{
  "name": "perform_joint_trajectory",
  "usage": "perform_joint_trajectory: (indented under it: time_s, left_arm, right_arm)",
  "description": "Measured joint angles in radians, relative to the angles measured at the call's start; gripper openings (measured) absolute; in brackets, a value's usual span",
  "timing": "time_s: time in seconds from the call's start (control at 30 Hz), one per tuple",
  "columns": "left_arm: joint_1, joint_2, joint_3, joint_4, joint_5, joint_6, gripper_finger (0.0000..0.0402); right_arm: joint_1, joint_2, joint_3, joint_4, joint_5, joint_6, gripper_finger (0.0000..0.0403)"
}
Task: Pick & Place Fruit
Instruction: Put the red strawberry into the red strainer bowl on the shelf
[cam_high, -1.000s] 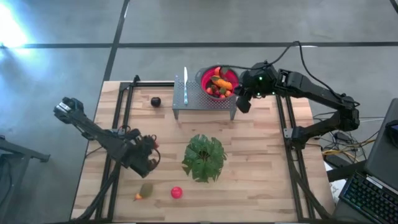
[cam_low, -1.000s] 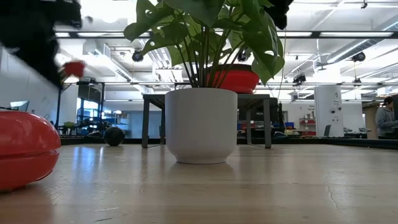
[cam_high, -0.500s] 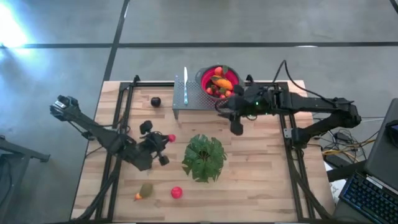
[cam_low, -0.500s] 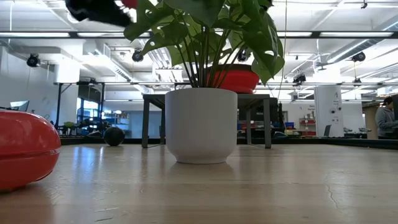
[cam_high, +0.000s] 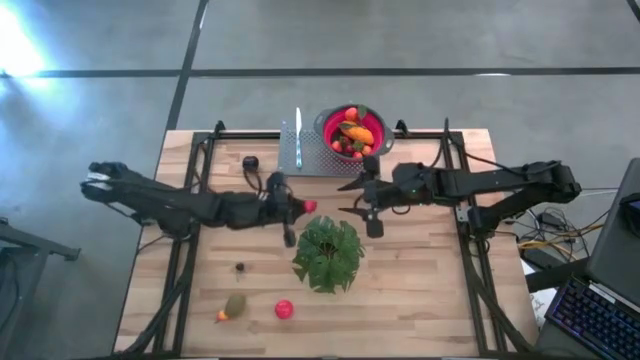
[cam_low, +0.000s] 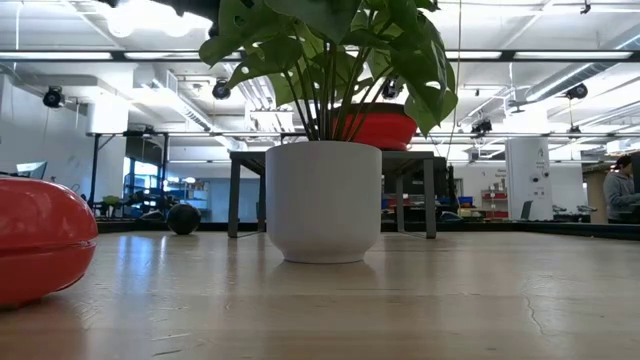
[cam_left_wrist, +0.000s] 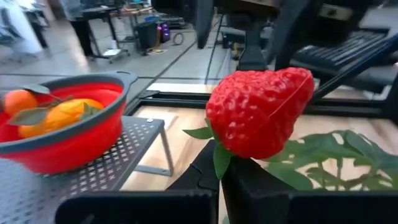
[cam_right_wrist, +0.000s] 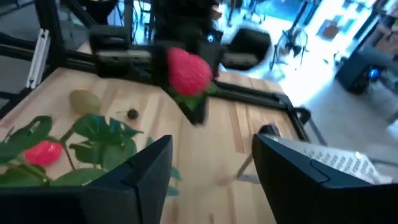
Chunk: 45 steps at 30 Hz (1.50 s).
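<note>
A red strawberry (cam_left_wrist: 258, 112) is held in the air by my left gripper (cam_high: 296, 208), just beyond the far side of the leafy plant (cam_high: 328, 253). My right gripper (cam_high: 352, 198) faces it from the right, open, with a small gap between it and the strawberry (cam_right_wrist: 188, 71). The red bowl (cam_high: 352, 130) holds several fruits and stands on a perforated metal rack (cam_high: 315, 152). Lying on the table are a dark round fruit (cam_high: 251, 162), an olive-green piece (cam_high: 235, 303), a small orange piece (cam_high: 221, 317) and a red fruit (cam_high: 285, 309). My left gripper pinches the strawberry's green leafy stem end (cam_left_wrist: 216, 155) between its two fingers. The fingers lie about level and point toward the table's right. The strawberry's red body sticks out past the fingertips, tip leading, lifted clear of the table and of the plant.
The plant in its white pot (cam_low: 322, 200) stands mid-table, right below both grippers. A small dark bit (cam_high: 239, 267) lies left of the plant. The black frame rails (cam_high: 205, 150) run along the table's sides.
My left gripper has carried the strawberry up from the near left toward the table's middle and has tipped from pointing down to about level. My right gripper has left the bowl, moved level toward the strawberry, and opened.
</note>
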Motion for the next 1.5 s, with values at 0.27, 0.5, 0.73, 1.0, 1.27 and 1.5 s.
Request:
perform_joint_trajectory:
  time_s: [0.27, 0.5, 0.73, 1.0, 1.27, 1.5]
  left_arm:
    - [0.095, 0.075, -0.003, 0.133, 0.178, -0.034, 0.0005]
    - [0.109, 0.165, 0.007, 0.260, 0.208, 0.006, 0.0005]
    - [0.118, 0.218, 0.070, 0.269, 0.226, 0.051, 0.0005]
    - [0.125, 0.298, 0.136, 0.288, 0.227, 0.115, 0.0005]
    - [0.128, 0.294, 0.146, 0.313, 0.227, 0.138, 0.0005]
    - [0.130, 0.292, 0.146, 0.319, 0.228, 0.140, 0.0005]
  right_arm:
    - [0.023, 0.000, -0.050, 0.148, 0.072, -0.048, 0.0270]
    - [0.028, -0.001, -0.072, 0.160, 0.070, -0.043, 0.0309]
    - [0.039, -0.001, -0.072, 0.161, 0.068, -0.054, 0.0324]
    - [0.040, -0.001, -0.072, 0.160, 0.064, -0.051, 0.0305]
    - [0.040, -0.001, -0.073, 0.142, 0.061, -0.043, 0.0257]
    - [0.040, -0.001, -0.073, 0.146, 0.062, -0.044, 0.0204]
